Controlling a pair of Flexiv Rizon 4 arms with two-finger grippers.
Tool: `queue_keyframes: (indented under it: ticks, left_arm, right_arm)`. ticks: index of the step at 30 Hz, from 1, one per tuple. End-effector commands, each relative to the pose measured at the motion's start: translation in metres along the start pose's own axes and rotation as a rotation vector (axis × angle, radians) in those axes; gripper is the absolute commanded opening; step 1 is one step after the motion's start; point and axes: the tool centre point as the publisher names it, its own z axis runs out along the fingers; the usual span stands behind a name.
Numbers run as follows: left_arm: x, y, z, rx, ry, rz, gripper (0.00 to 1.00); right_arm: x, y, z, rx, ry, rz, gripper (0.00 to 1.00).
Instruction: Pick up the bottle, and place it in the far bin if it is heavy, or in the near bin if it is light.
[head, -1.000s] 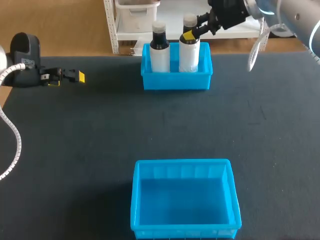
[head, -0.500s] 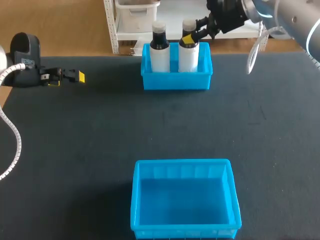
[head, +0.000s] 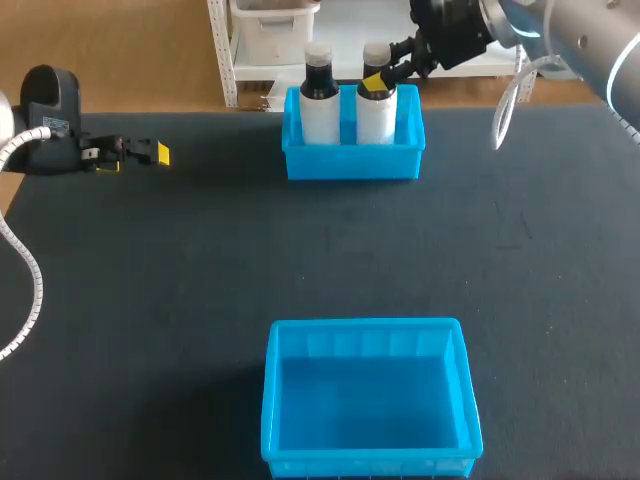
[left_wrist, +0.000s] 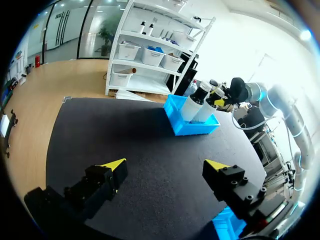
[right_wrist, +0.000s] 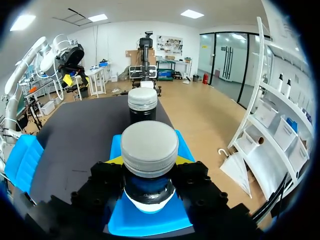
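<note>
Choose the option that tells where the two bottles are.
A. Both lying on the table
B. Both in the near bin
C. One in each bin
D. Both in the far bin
D: the free bottle and the gripped bottle, its neck between the fingers of the right gripper, are upright inside the far bin, while the near bin holds nothing.

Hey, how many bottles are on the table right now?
2. Both stand in the far bin: the left bottle free, the right bottle with the right hand clamped on its neck. None appear hidden.
</note>
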Motion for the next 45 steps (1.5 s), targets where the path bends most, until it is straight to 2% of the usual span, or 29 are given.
queue_keyframes:
  ticks: [1, 3, 4, 5, 12, 18, 31, 36, 45]
  left_arm:
    - [0.000, 0.000, 0.000, 0.000, 0.000, 0.000, 1.00]
    - [0.000, 0.000, 0.000, 0.000, 0.000, 0.000, 1.00]
    - [0.000, 0.000, 0.000, 0.000, 0.000, 0.000, 1.00]
    - [0.000, 0.000, 0.000, 0.000, 0.000, 0.000, 1.00]
    - [0.000, 0.000, 0.000, 0.000, 0.000, 0.000, 1.00]
    - [0.000, 0.000, 0.000, 0.000, 0.000, 0.000, 1.00]
    - [0.000, 0.000, 0.000, 0.000, 0.000, 0.000, 1.00]
    - [0.000, 0.000, 0.000, 0.000, 0.000, 0.000, 1.00]
    - [0.000, 0.000, 0.000, 0.000, 0.000, 0.000, 1.00]
  right_arm:
    - [-0.001, -0.009, 0.002, -0.049, 0.004, 0.005, 0.45]
    - [-0.001, -0.009, 0.002, -0.052, 0.008, 0.010, 0.48]
    - [0.000, -0.009, 0.002, -0.053, 0.010, 0.016, 0.69]
    - [0.000, -0.009, 0.001, -0.055, 0.018, 0.032, 1.00]
    - [0.004, -0.007, -0.015, -0.042, 0.027, 0.075, 1.00]
    - [0.012, 0.001, -0.046, 0.008, 0.026, 0.134, 1.00]
    - [0.023, 0.044, -0.118, 0.072, 0.050, 0.198, 1.00]
    - [0.032, 0.067, -0.140, 0.083, 0.065, 0.258, 1.00]
    - [0.035, 0.071, -0.144, 0.087, 0.078, 0.284, 1.00]
